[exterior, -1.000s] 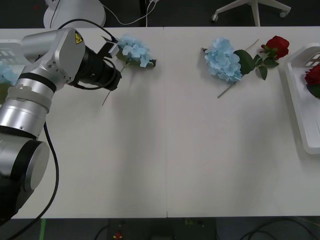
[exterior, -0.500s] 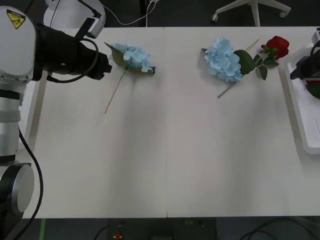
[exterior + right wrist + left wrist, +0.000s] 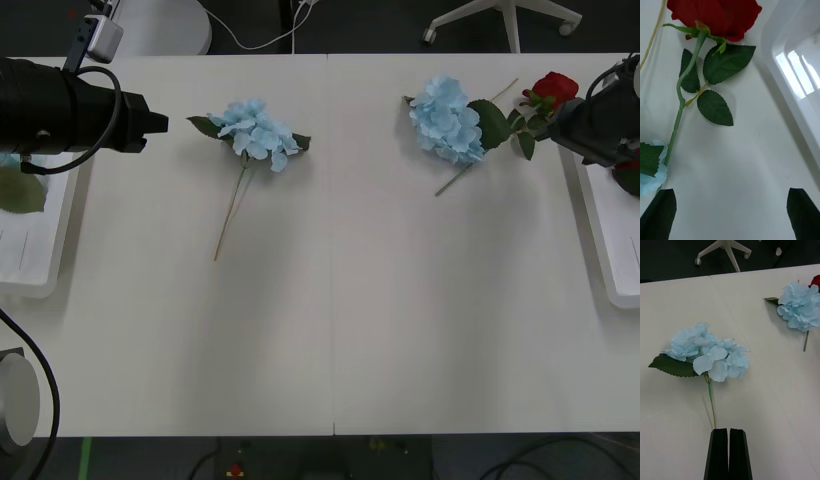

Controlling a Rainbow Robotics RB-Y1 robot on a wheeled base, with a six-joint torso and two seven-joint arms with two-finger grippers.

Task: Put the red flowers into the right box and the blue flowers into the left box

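Two pincers: left pincer [image 3: 729, 453] closed, empty, near a blue flower [image 3: 255, 130]; right pincer [image 3: 730, 213] open over the rose [image 3: 713, 11], seemingly beside the right box [image 3: 600, 215].

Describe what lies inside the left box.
In the left box, a green leaf and a bit of blue flower show. The left arm covers the rest.

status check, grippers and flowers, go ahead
Left gripper shut, empty, facing blue flower. Right gripper open beside red rose by right box. Nothing in the way.
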